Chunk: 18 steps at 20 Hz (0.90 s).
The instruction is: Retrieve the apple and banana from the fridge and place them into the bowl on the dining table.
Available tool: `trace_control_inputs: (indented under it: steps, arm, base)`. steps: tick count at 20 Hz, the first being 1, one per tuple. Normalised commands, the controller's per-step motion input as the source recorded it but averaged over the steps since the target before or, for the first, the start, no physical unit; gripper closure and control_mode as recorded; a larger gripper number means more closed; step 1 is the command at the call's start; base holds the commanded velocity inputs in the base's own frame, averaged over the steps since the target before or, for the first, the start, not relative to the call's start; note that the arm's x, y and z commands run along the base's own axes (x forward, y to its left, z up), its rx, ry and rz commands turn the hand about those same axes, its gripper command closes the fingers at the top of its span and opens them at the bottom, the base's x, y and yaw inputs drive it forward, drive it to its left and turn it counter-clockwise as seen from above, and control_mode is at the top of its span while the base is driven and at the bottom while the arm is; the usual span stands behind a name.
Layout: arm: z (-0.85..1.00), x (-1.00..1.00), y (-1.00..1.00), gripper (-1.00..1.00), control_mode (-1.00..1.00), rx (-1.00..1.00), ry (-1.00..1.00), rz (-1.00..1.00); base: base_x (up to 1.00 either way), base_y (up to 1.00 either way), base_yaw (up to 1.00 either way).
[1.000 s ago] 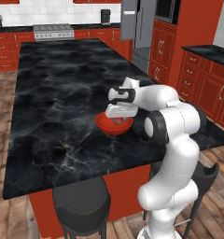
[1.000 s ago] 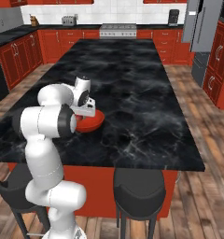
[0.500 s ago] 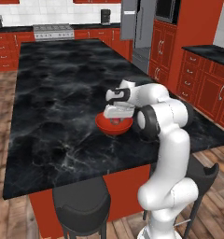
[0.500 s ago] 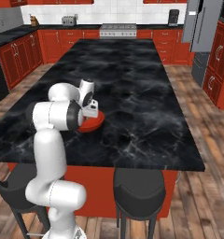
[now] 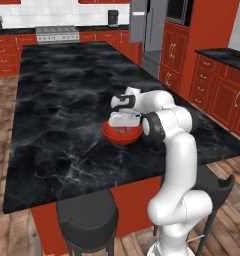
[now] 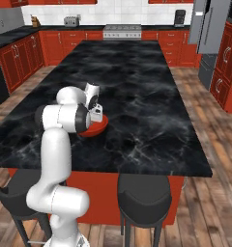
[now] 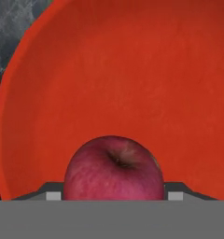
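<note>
The gripper (image 5: 123, 121) hangs low over the bowl (image 5: 121, 133), which sits on the counter (image 5: 67, 100) near the robot's edge. The apple (image 7: 114, 169) sits between the fingertips (image 7: 51, 192), inside the bowl — whether the wide-set jaws grip it or merely flank it, I cannot tell.

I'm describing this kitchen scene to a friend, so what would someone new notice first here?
Probably the white robot arm bending low over a glossy red round bowl on the long black marble-topped dining table. In the hand view, a small round red apple sits between the fingertips of the two-finger gripper, right over the bowl's inside. A tall grey fridge stands behind.
</note>
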Motion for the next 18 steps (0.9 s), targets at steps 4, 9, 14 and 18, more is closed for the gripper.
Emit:
trace_control_inputs:
  steps: [4, 9, 14, 18]
  arm:
    - [-0.01, 0.11, 0.06, -1.0, -1.0, 0.0, 0.01, -0.03]
    - [-0.11, 0.01, 0.1, -1.0, -1.0, 0.0, 0.0, -0.01]
    - [-0.13, 0.04, 0.08, -1.0, -1.0, 0.0, 0.0, -0.01]
    - [0.45, -0.23, -0.17, -1.0, -1.0, 0.0, 0.0, 0.0]
  base:
    - [0.0, 0.0, 0.0]
    - [0.0, 0.0, 0.0]
    - [0.0, 0.0, 0.0]
    - [0.0, 0.0, 0.0]
